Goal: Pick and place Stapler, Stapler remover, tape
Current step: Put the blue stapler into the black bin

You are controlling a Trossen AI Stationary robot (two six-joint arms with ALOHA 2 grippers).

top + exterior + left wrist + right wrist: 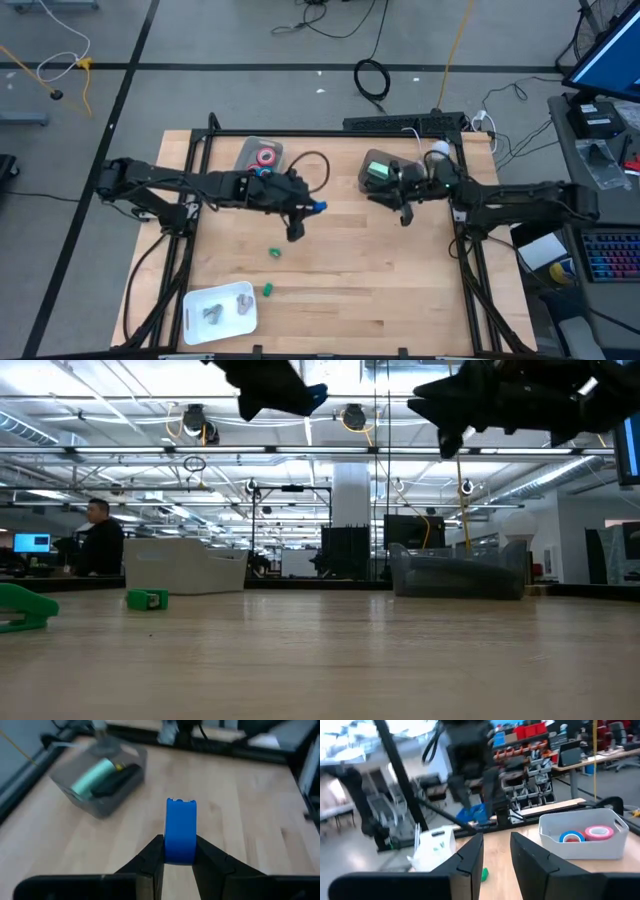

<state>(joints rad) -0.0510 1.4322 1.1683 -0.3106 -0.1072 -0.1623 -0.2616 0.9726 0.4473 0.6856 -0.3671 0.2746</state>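
The left claw [179,851] grips a small blue item, above mid-tabletop [400,270]; the clear tape bin [250,152] lies toward eleven o'clock. Right claw [496,851], seemingly empty, stands narrow near the grey bin [372,170]

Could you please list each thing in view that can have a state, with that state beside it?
Left claw: raised above the table, shut on a small blue item.
Right claw: raised, empty, fingers slightly apart.
Grey bin: upright, holding a green stapler and a black item.
Clear bin: upright, holding red and blue tape rolls.
White tray: flat, holding small metal pieces.
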